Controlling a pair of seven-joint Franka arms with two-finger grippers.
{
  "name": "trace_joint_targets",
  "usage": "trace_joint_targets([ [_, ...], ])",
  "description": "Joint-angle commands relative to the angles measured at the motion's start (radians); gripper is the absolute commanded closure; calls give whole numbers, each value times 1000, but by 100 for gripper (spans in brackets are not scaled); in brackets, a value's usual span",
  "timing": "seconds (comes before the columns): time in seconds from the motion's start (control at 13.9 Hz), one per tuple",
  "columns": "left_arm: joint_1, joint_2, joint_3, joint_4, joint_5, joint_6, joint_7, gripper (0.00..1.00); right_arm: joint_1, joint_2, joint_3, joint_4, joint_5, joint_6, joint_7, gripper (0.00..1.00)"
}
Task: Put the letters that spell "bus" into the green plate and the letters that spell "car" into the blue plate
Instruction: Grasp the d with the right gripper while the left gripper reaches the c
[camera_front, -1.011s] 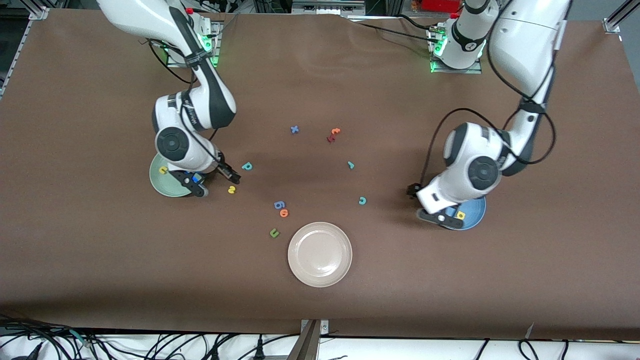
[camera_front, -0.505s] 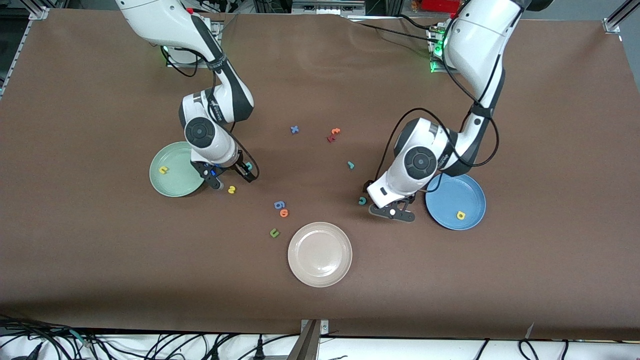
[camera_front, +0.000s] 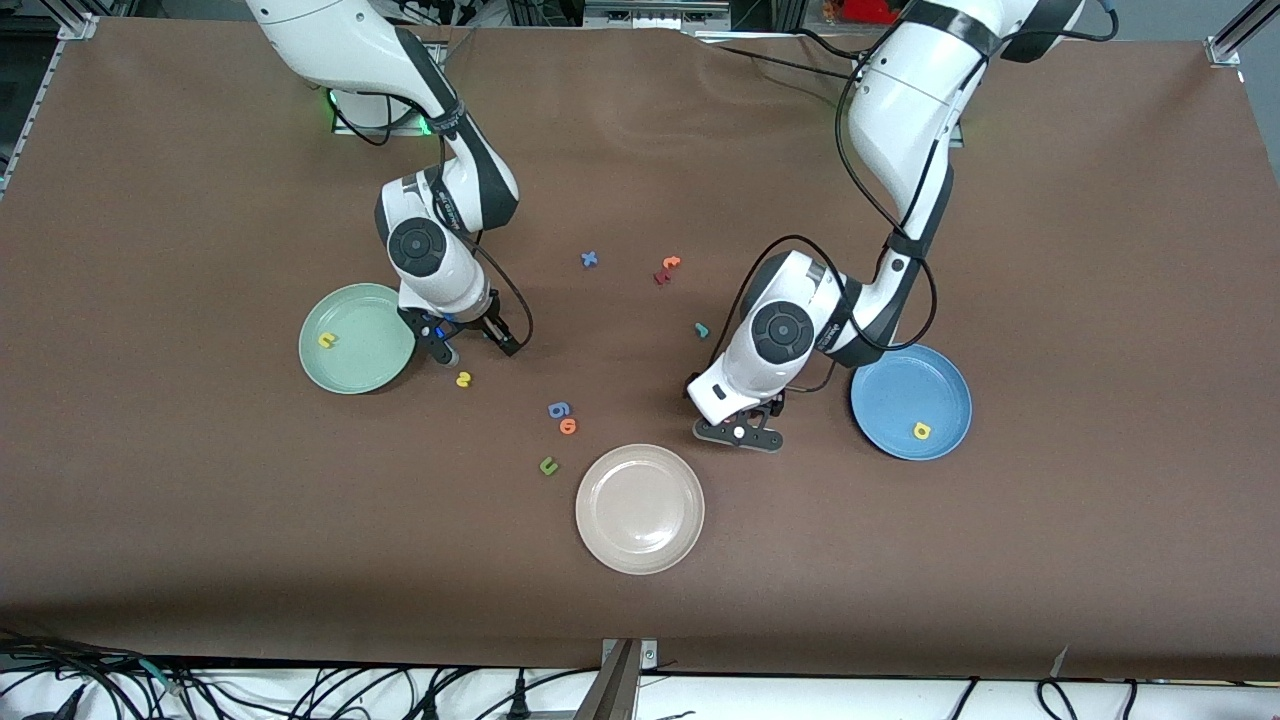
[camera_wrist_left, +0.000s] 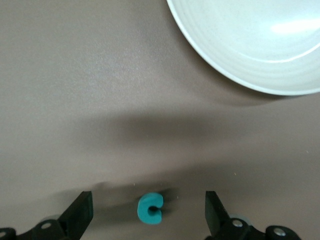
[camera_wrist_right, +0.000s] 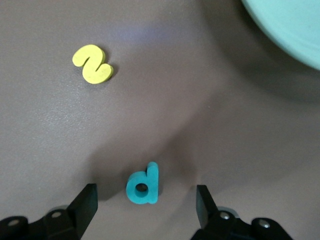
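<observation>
My right gripper (camera_front: 477, 345) hangs open beside the green plate (camera_front: 365, 355), which holds the yellow "u" (camera_front: 326, 340). In the right wrist view the teal "b" (camera_wrist_right: 143, 185) lies on the table between its fingers (camera_wrist_right: 85, 202), untouched, with the yellow "s" (camera_wrist_right: 92, 63) further off. My left gripper (camera_front: 740, 428) is open over the teal "c" (camera_wrist_left: 150, 208), which lies loose between its fingers (camera_wrist_left: 214, 210). The blue plate (camera_front: 900, 385) holds the yellow "a" (camera_front: 921, 431). The teal "r" (camera_front: 701, 329) lies on the table by the left arm's wrist.
A cream-white plate (camera_front: 640, 520) sits nearer the front camera, mid-table. A blue "6" (camera_front: 558, 409), orange "o" (camera_front: 568, 426) and dark green "u" (camera_front: 548, 465) lie beside it. A blue "x" (camera_front: 589, 259) and a red and orange pair (camera_front: 666, 269) lie toward the bases.
The left gripper left the blue plate and came over the teal "c". The right gripper moved off the green plate to straddle the teal "b".
</observation>
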Motion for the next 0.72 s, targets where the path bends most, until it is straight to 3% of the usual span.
trace_joint_targets([
  [0.0, -7, 35, 13, 51, -17, -6, 3, 4, 3, -4, 0, -19, 10, 23, -7, 19],
  [0.22, -7, 32, 13, 49, -11, -6, 0, 14, 3, 8, 0, -39, 10, 85, -10, 23],
  [0.51, -7, 26, 11, 38, -8, -8, 11, 25, 3, 11, 0, -47, 10, 102, -24, 62],
  [0.65, -9, 26, 11, 34, -8, -8, 9, 25, 3, 9, 0, -47, 10, 99, -36, 78],
])
